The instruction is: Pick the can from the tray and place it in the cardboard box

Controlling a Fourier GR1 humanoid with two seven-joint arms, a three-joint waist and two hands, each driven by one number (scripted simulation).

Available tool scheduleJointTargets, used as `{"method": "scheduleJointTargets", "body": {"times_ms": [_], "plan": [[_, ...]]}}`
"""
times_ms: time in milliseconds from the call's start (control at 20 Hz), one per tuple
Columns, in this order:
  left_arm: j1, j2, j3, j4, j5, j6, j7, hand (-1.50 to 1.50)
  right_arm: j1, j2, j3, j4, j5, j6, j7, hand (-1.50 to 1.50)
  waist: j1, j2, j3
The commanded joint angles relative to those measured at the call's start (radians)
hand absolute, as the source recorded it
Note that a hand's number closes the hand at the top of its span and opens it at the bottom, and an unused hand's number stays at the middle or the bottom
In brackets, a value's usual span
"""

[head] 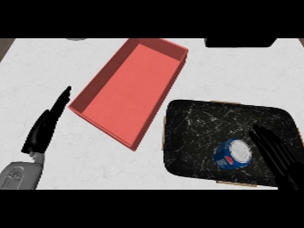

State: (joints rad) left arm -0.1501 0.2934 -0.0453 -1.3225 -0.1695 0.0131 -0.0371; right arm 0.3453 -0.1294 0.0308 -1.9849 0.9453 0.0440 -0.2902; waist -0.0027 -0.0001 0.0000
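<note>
The blue can with a white top sits near the middle of the black marbled tray, which lies on the white tabletop at the near right of the scene. The right robot hand comes in from the near right corner and lies over the tray's right side. Its black fingers are straight and held close together, pointing far and slightly left. They run just beside the can on its right, and it is not clear whether they touch it. Nothing is curled round the can, so this hand holds nothing. The left robot hand shows at the near left, well apart from the tray. Its grey forearm rises from the lower edge and its fingers are stretched out straight and pressed together, pointing far and a little right over bare tabletop, also holding nothing. Between the two hands, to the left of the tray and reaching further away, lies the open red cardboard box, long and shallow and set at an angle, with its near corner close to the tray's left edge. A dark object sits at the far edge of the tabletop, to the right.
</note>
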Motion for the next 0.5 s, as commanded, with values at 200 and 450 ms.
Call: {"method": "scheduleJointTargets", "body": {"times_ms": [200,450], "plan": [[0.012,-0.051,0.011,-0.009,-0.043,-0.008,0.002,0.0,-0.047,0.021,0.051,0.076,0.038,0.004,0.001,-1.5,0.001,0.0,0.0],[-0.01,-0.049,0.046,0.027,-0.053,-0.043,-0.039,0.0,-0.145,0.037,0.061,0.105,0.06,0.042,0.075,-1.5,0.001,0.0,0.0]]}}
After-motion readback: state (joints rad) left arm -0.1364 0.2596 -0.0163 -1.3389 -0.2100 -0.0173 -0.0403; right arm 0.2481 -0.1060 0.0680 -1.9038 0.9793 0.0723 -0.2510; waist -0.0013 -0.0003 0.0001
